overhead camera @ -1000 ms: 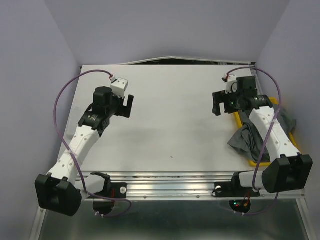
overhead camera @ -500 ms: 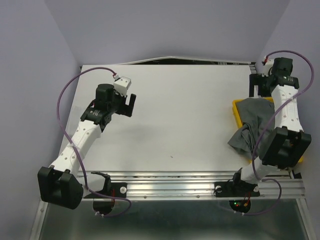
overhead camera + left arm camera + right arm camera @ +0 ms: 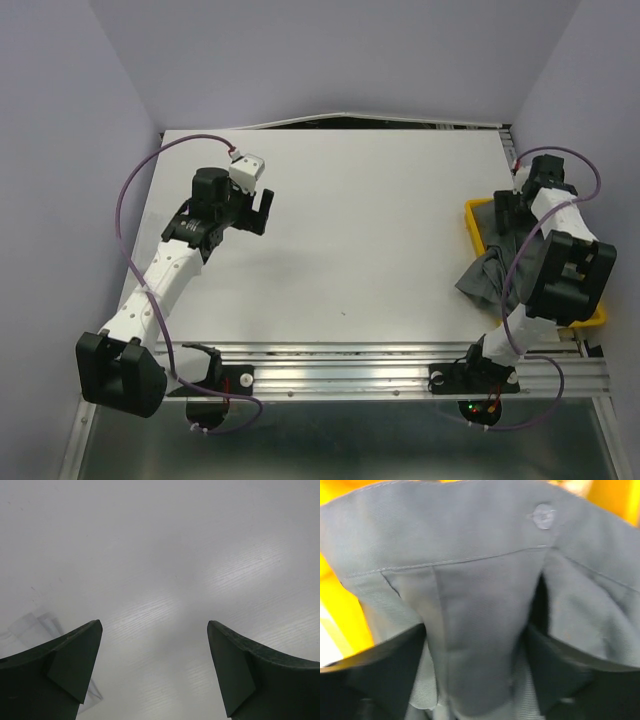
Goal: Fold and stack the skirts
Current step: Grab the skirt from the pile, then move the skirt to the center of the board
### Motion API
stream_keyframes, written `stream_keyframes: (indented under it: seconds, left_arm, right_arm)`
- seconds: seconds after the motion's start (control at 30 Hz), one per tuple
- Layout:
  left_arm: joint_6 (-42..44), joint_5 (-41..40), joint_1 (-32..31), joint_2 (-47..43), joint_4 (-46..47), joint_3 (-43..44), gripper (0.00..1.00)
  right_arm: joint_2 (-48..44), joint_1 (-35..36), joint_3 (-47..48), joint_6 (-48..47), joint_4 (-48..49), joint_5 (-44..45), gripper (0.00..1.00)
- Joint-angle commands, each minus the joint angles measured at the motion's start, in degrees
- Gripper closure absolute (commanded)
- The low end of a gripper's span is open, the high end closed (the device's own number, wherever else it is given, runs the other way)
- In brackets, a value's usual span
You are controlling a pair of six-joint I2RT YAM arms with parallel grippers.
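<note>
Top external shows your right tool (image 3: 508,208) over the yellow tray (image 3: 473,228), with the grey skirt (image 3: 484,278) spilling onto the counter (image 3: 370,230).
Right wrist alone shows you its jaws spread, straddling a fold near the waistband button (image 3: 542,516); your left tool (image 3: 155,630) gapes over the counter.

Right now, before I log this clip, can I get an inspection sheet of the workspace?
Surface: white table.
Job's things: grey skirt, button showing, bunched in the yellow tray and spilling onto the table.
Clutter: pale see-through sheet on the table.
Grippers: left gripper open above the table; right gripper open, astride a skirt fold.
Cables: purple cables loop off both arms.
Surroundings: lilac walls.
</note>
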Motion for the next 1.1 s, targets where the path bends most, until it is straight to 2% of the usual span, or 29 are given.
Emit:
stream_keyframes:
  seconds: [0.0,0.03,0.07,0.3,0.37,0.5,0.67,0.7,0.83,0.87,0.93,0.97,1.0,1.03,1.07]
  left_arm:
    - [0.41,1.41,-0.16,-0.75,0.24,1.55,0.01]
    - [0.14,1.67,-0.16,-0.75,0.06,1.89,0.01]
    - [-0.29,2.37,-0.16,-0.67,-0.03,2.07,0.01]
    - [-0.91,3.35,-0.16,0.48,-2.05,5.15,0.01]
    - [-1.00,3.52,-0.16,0.74,-2.23,5.41,0.01]
    - [-1.35,3.61,-0.16,0.92,-2.58,5.77,0.01]
    - [-2.76,3.70,0.10,1.09,-2.93,6.47,0.01]
    - [-3.02,4.13,0.45,1.01,-2.84,6.56,0.01]
    - [-4.16,13.15,4.49,1.18,-2.58,7.61,0.02]
    - [-4.77,14.84,5.72,1.79,-2.58,8.13,0.02]
    - [-5.57,21.69,10.28,3.02,-2.93,10.33,0.01]
    - [-6.27,24.24,13.61,4.51,-3.45,11.90,0.01]
    - [-6.62,26.61,13.64,5.39,-3.72,11.92,0.01]
    - [-6.80,30.12,16.69,6.79,-4.07,13.40,0.01]
    - [-6.89,31.55,17.59,7.33,-4.68,14.11,0.02]
  right_arm:
    - [-3.66,-1.00,1.75,-0.12,3.28,1.16,0.25]
    - [-4.71,-1.00,2.46,-0.12,3.28,0.90,0.31]
    - [-7.07,-1.00,3.25,-0.20,2.85,0.46,0.43]
    - [-12.02,-1.00,20.80,-0.03,-5.85,-8.40,0.83]
    - [-11.85,-1.00,24.42,0.32,-8.65,-9.73,0.85]
    - [-11.84,-1.00,31.72,1.29,-11.13,-14.64,0.95]
    - [-12.19,-1.00,39.28,4.27,-12.27,-20.36,0.96]
    - [-12.28,-1.00,41.82,4.80,-12.45,-24.55,0.96]
    - [-13.42,-1.00,45.35,9.98,-10.26,-38.71,0.98]
    - [-13.77,-1.00,45.44,13.47,-7.64,-44.74,0.99]
    - [-13.60,-0.47,45.53,17.18,-4.91,-50.93,0.99]
    - [-13.17,1.01,45.36,22.07,-1.33,-55.92,0.99]
    - [-12.99,1.98,45.01,24.21,0.89,-57.97,0.99]
    - [-12.73,3.12,44.31,25.97,5.00,-59.73,0.99]
    - [-12.46,6.52,44.13,28.34,6.78,-60.70,0.99]
